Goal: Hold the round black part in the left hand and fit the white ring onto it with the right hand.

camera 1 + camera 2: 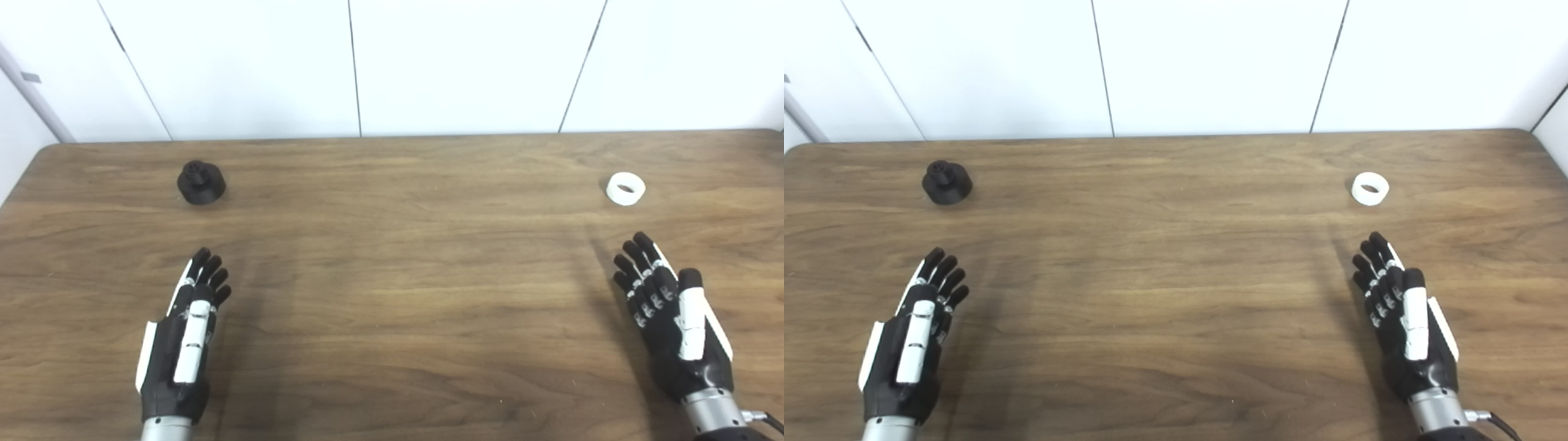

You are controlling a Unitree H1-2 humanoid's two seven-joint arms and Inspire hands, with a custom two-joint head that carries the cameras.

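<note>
Table: the brown wood-grain table (392,257) is carrying both parts and is running up to white wall panels (465,61) at its far edge.
Black part: the round black plastic part with a raised central hub (201,182) is sitting upright on the far left of the table, hub facing up, with nothing touching it.
White ring: the short white plastic ring (625,188) is lying on the far right of the table, its opening facing up and tilted slightly toward the camera, with nothing touching it.
Separation of parts: the two parts are lying well apart, at opposite sides of the table and roughly level with each other.
Left hand: the black-and-white robot left hand (184,334) is hovering over the near left of the table, edge-on with the thumb uppermost; it is sitting nearer the camera than the black part and well short of it.
Left fingers: the fingers (211,272) are extending forward, spread slightly apart and holding nothing.
Right hand: the black-and-white robot right hand (1402,324) is hovering over the near right of the table, thumb uppermost, nearer the camera than the white ring and apart from it.
Right fingers: the fingers (1375,263) are stretching out toward the ring, unclenched and gripping nothing.
Cable: a thin dark cable (768,419) is leaving the right wrist at the lower edge.
</note>
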